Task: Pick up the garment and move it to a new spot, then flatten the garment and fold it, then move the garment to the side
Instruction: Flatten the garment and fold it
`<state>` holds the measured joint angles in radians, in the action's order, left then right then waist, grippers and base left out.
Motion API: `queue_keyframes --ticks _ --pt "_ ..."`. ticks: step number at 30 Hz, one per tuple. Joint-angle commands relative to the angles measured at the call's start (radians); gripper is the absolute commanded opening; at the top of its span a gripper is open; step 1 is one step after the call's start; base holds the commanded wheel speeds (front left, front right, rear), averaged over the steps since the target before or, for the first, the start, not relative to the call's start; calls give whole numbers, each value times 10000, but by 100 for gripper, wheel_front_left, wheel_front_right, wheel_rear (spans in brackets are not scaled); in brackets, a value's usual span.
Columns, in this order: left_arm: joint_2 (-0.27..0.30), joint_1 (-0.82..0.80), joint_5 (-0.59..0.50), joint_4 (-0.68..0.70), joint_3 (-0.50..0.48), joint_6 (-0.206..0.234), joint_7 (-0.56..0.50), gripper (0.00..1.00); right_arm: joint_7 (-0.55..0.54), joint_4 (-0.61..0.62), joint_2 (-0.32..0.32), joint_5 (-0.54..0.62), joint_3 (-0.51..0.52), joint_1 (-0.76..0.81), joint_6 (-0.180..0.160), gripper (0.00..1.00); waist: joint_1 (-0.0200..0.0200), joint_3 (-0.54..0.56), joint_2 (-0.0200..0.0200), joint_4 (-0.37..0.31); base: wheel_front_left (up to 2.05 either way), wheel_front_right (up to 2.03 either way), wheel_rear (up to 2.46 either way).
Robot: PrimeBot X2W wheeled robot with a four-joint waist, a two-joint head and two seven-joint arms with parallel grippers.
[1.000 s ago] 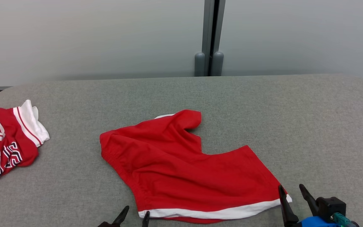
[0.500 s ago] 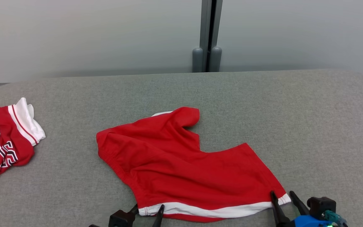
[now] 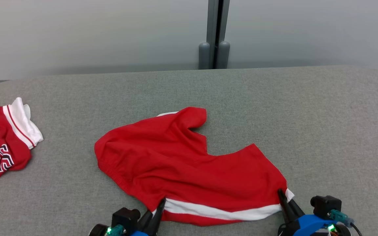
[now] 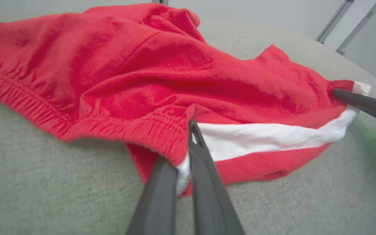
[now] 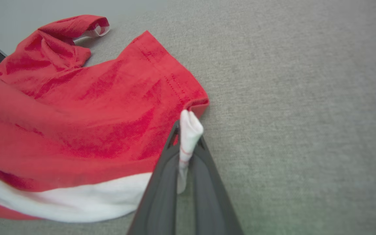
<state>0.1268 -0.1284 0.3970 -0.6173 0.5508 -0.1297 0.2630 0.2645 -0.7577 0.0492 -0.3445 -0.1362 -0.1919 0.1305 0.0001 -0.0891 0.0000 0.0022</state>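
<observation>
Red shorts (image 3: 182, 164) with a white side stripe lie crumpled on the grey table. My left gripper (image 3: 159, 206) is shut on the near-left corner, where the waistband meets the stripe; the pinched fabric (image 4: 183, 160) bulges between its fingers. At the near-right corner my right gripper (image 3: 284, 198) is shut on the shorts, with a white fold (image 5: 189, 130) sticking up out of its jaws. The near edge lifts slightly off the table. The right gripper's finger (image 4: 364, 104) shows at the right of the left wrist view.
A second red and white garment with lettering (image 3: 2, 144) lies bunched at the table's left edge. The grey felt table (image 3: 323, 124) has rounded far corners. Behind it is a pale wall with a grey post (image 3: 213, 36).
Both grippers moved in and shut on the near corners of the shorts, which are bunched and slightly raised there. The head camera has tilted, shifting the scene a little.
</observation>
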Motion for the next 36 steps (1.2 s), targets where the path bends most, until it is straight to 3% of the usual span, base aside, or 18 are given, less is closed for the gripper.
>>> queue_keyframes --ticks 1,9,15,21,27,31,36 --pt "49 -228 28 173 -171 -13 27 0 0 220 30 -22 7 -20 5 0 -1 -16 0 7 0 0 0" --pt "246 -1033 -5 1642 -1064 -13 26 0 0 2137 28 -265 -364 -697 5 0 -1 -336 0 59 0 0 0" --pt "822 -3132 207 1957 -1014 -13 26 0 2 2670 30 -1043 -372 -2833 5 0 -1 -973 0 -11 0 0 0" --pt "1702 -6604 1072 1470 -351 -10 6 0 0 1273 33 -2631 -267 -6501 5 0 -1 -2149 0 -79 0 0 0" --pt "2141 -10381 1826 656 555 -10 -38 0 2 -358 32 -3618 486 -10448 5 0 -1 -3223 0 -115 0 0 0" --pt "2044 -12446 2235 172 1035 -10 4 0 0 -663 36 -3355 1165 -12410 5 0 -1 -3633 0 -160 0 0 0" --pt "1831 -13785 2622 154 1200 -10 24 0 -2 -762 22 -2826 1415 -13577 5 0 -1 -3918 0 -240 0 0 0"
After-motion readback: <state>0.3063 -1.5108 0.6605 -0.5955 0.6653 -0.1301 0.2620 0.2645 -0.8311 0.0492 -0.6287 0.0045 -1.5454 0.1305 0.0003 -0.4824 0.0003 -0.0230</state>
